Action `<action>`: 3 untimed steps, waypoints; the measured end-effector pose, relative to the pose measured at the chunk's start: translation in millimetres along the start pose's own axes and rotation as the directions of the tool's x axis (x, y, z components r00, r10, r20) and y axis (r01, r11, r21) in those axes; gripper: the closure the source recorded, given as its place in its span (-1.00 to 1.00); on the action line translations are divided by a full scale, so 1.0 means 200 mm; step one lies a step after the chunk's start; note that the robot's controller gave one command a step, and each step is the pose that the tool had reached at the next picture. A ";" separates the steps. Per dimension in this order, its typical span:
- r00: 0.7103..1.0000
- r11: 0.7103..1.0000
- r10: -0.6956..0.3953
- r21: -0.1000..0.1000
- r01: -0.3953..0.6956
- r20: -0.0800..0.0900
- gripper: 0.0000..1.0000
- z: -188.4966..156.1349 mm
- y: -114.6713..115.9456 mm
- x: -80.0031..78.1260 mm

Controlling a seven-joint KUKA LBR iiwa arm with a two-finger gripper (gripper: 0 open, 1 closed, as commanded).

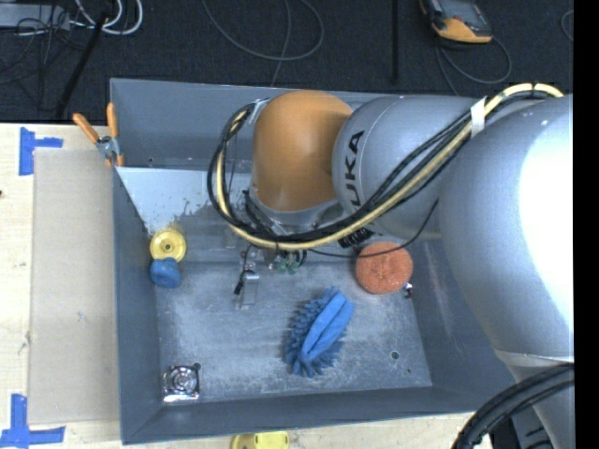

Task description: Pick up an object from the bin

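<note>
Grey bin floor under jaws

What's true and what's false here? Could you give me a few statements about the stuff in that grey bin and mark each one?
1. A blue bristly thing lies on the bin floor, below and right of the gripper. True.
2. The yellow round piece sits against the bin's right wall. False: it lies on the left side, just above a small blue lump.
3. The gripper holds the orange-red ball. False: the ball rests on the floor to the right, apart from the gripper.
4. A small shiny metal piece lies in the near left corner. True.
</note>
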State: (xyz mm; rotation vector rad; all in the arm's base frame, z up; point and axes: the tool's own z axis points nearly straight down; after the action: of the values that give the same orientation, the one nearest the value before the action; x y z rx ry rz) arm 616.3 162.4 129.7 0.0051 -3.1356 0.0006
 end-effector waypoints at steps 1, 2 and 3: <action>1.000 1.000 0.003 -0.001 -0.003 0.005 -1.00 -0.02 0.00 -0.01; 1.000 1.000 -0.012 0.001 0.012 0.001 -1.00 -0.17 -0.02 0.31; 1.000 1.000 -0.015 0.000 0.015 0.003 -1.00 -0.23 0.01 0.45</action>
State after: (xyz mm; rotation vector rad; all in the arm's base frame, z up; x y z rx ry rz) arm 527.6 163.8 175.4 0.0281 -3.1386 0.0002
